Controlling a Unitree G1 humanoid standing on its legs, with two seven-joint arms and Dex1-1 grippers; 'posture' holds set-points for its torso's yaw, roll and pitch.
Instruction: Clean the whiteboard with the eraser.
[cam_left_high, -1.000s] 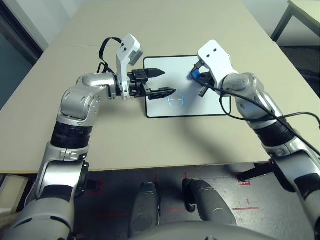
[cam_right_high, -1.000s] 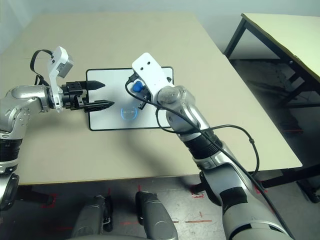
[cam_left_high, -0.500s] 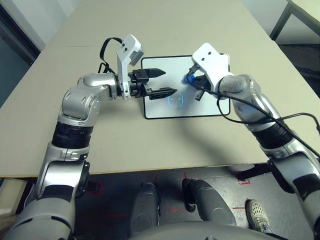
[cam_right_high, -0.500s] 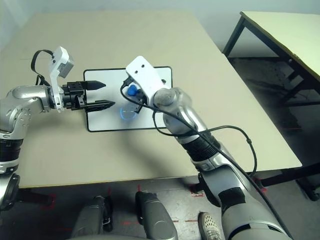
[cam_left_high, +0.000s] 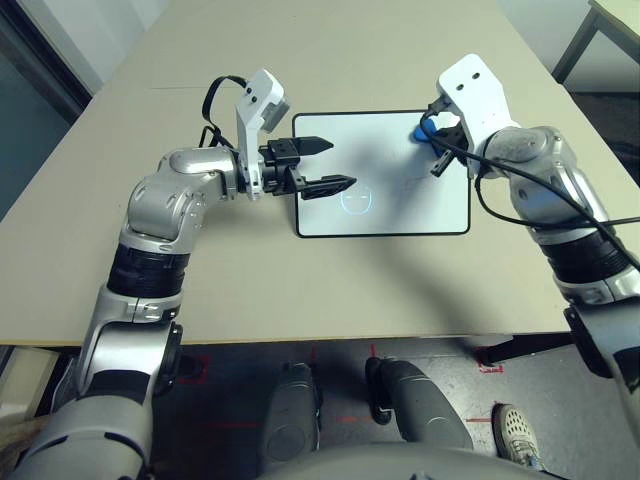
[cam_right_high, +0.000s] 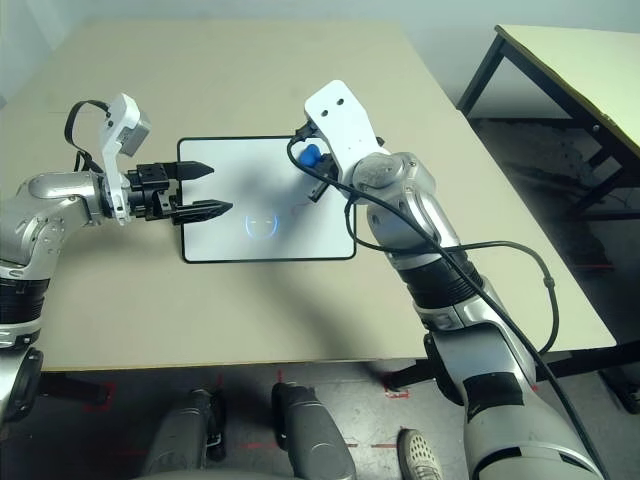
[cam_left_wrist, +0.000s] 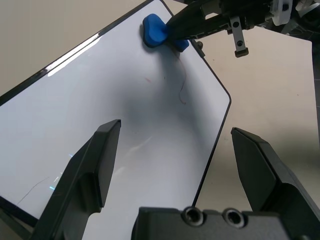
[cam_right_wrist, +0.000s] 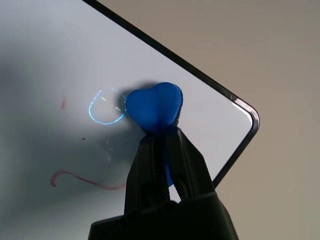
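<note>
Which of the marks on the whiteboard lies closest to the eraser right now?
The small blue ring beside the eraser; the red squiggle lies farther off.

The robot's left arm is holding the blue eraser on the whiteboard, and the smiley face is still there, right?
Not quite. The right tool, not the left arm's, is shut on the blue eraser on the whiteboard; the right wrist view shows it pinched between the fingers. The left tool is open and holds nothing. The smiley face is still there.

A beige worktop (cam_left_high: 330, 280) is standing on dark grey floor (cam_right_high: 590, 260) bearing red tape marks (cam_left_high: 195, 372); a second black-legged table (cam_right_high: 570, 60) is sitting right.
</note>
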